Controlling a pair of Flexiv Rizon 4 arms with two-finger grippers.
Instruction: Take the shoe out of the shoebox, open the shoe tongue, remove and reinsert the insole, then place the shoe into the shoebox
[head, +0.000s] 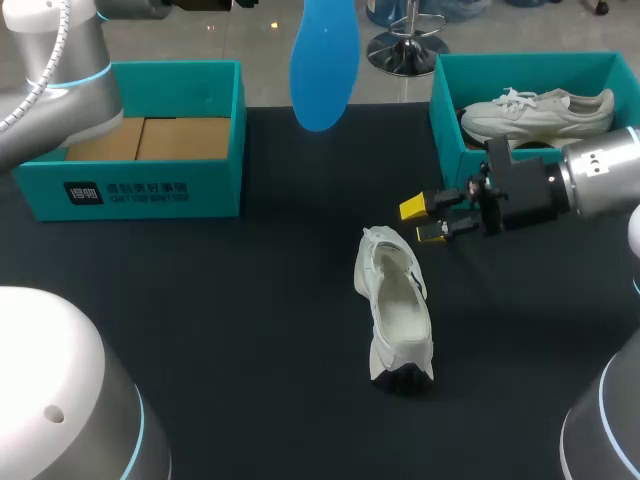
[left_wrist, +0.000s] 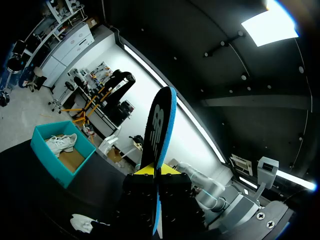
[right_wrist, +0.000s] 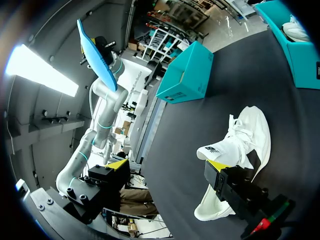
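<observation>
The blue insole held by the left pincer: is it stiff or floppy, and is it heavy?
Likely light and semi-stiff: the blue insole stands straight out from the left pincer, gripped near its middle. It looks thin, so it would probably bend when pressed.

A black table is seen beneath everything. A teal box (its brown cardboard floor bare) is set far left; a second white sneaker is laid inside the shoebox far right.
</observation>
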